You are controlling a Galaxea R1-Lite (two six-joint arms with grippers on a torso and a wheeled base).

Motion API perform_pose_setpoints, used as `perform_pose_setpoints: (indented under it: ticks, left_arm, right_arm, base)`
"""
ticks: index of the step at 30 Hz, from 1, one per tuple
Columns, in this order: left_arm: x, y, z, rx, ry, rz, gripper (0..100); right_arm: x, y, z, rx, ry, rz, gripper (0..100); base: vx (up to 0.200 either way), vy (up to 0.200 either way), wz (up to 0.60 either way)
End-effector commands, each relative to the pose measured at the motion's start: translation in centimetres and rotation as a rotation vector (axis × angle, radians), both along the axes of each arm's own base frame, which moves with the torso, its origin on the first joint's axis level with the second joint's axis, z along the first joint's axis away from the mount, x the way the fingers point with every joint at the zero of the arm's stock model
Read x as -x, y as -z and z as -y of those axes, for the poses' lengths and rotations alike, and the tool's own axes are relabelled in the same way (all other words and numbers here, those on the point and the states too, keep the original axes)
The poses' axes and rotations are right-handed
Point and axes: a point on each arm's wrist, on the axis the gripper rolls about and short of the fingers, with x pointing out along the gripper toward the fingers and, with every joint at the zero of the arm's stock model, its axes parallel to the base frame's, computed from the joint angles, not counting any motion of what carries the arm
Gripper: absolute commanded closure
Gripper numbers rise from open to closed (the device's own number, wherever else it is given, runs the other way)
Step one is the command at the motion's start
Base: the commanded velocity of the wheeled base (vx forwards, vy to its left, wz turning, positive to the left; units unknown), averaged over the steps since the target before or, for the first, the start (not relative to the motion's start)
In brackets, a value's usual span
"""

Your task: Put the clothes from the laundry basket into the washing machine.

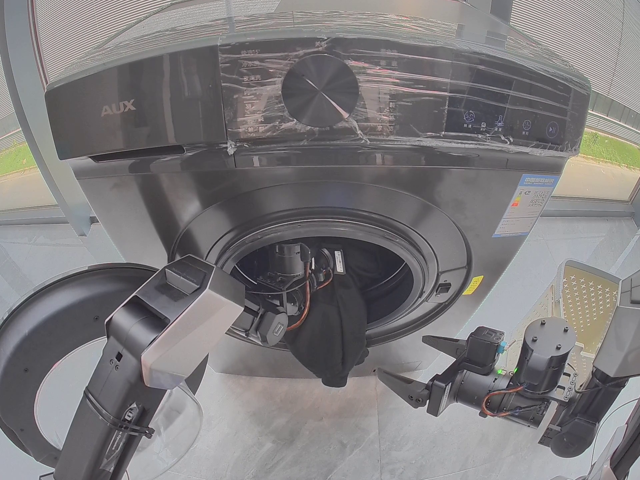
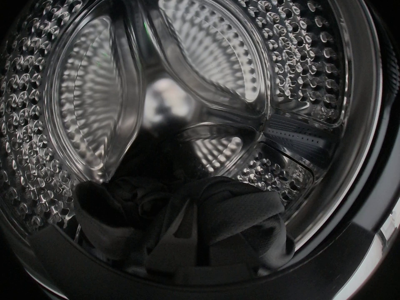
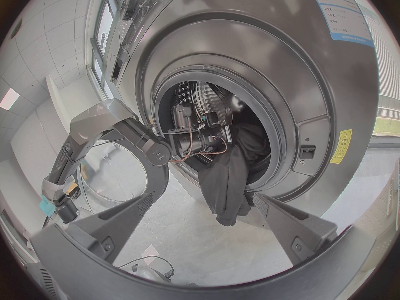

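Observation:
The grey washing machine point(image 1: 400, 188) stands with its round door point(image 1: 47, 341) swung open to the left. My left arm's wrist point(image 1: 287, 268) sits inside the opening, with the gripper deeper in the drum point(image 2: 208, 63) and hidden. A black garment point(image 1: 330, 328) hangs over the lower rim of the opening, partly inside and partly down the front point(image 3: 225, 184). Dark clothes point(image 2: 200, 226) lie bunched at the bottom of the drum. My right gripper point(image 1: 404, 356) is open and holds nothing, low in front of the machine, just right of the hanging garment.
A pale perforated laundry basket point(image 1: 587, 301) stands at the right, behind my right arm. The light tiled floor point(image 1: 300, 428) stretches in front of the machine. The open door takes up the space at the lower left.

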Motion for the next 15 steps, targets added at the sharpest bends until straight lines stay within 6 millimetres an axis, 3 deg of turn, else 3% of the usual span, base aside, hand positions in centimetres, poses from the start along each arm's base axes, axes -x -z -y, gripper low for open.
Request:
perform_pose_setpoints:
  ticks: [1,7,15]
  left_arm:
    - [-2.2,1.2,-0.1,-0.001,-0.050,0.002,100]
    - [-3.5,0.4,-0.4,0.009,-0.082,0.016,100]
    - [-3.5,0.3,-0.5,0.007,-0.091,0.015,100]
  right_arm:
    - [-0.1,0.0,0.0,-0.001,0.002,0.002,0]
    - [-0.2,0.0,0.1,-0.002,0.007,0.003,0]
    - [-0.2,0.1,0.0,0.000,0.005,0.001,0]
  base:
    - [0.000,0.000,0.00]
    - [0.000,0.000,0.00]
    - [0.000,0.000,0.00]
